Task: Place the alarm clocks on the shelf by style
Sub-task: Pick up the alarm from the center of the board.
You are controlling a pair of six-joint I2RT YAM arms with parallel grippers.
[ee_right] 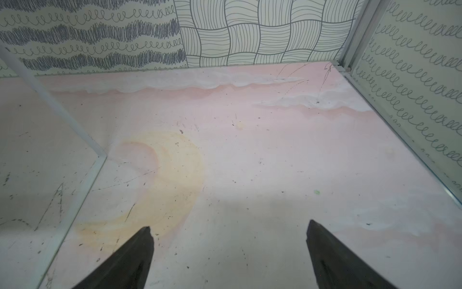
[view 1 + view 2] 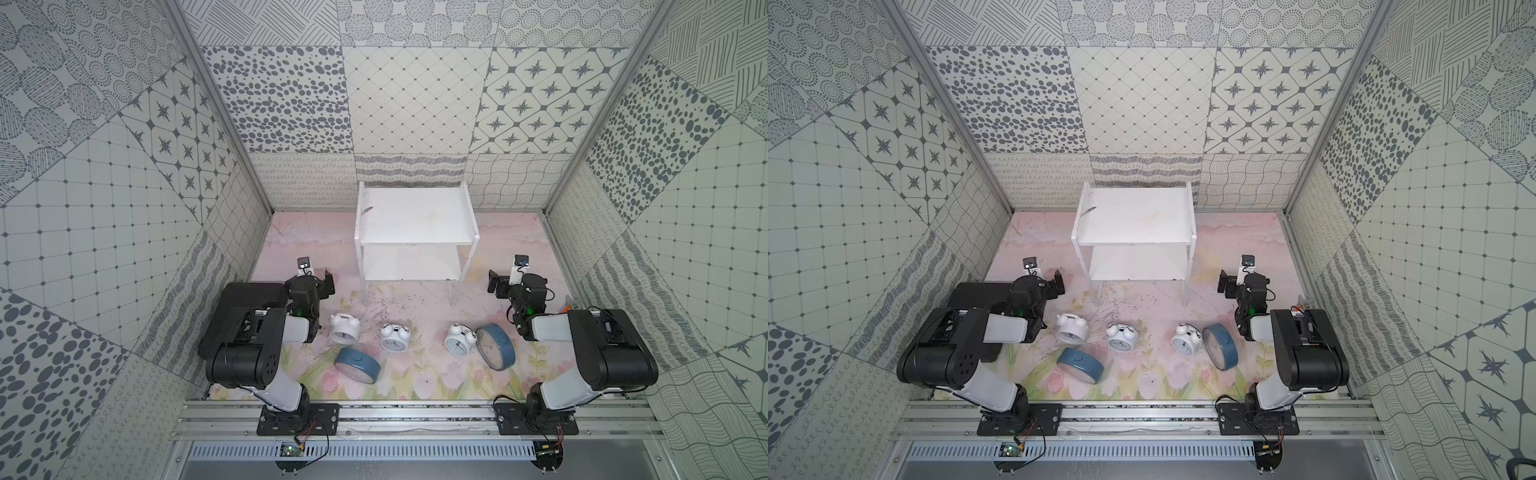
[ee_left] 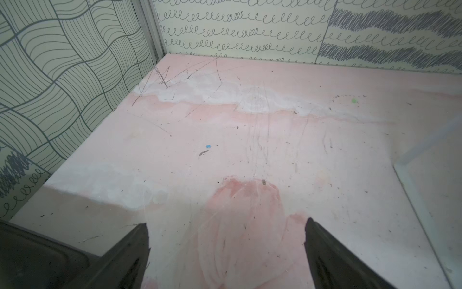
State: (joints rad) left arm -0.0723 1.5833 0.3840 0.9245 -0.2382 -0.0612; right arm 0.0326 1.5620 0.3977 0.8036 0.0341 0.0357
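Observation:
The white two-tier shelf (image 2: 415, 226) (image 2: 1136, 224) stands at the back with both boards bare. Five alarm clocks lie on the mat in front of it in both top views. The white twin-bell ones (image 2: 344, 330) (image 2: 395, 337) (image 2: 459, 340) form a row. One blue-cased clock (image 2: 357, 365) lies near the front, the other (image 2: 495, 345) leans beside the rightmost white one. My left gripper (image 2: 326, 280) (image 3: 226, 221) is open over bare mat left of the shelf. My right gripper (image 2: 498, 284) (image 1: 228, 224) is open right of it. No clock shows in either wrist view.
A flat black case (image 2: 249, 293) lies under my left arm against the left wall. Patterned walls close the mat on three sides. The shelf's lower board (image 3: 435, 200) (image 1: 37, 175) sits close beside each gripper. Both arm bases are on the front rail (image 2: 415, 415).

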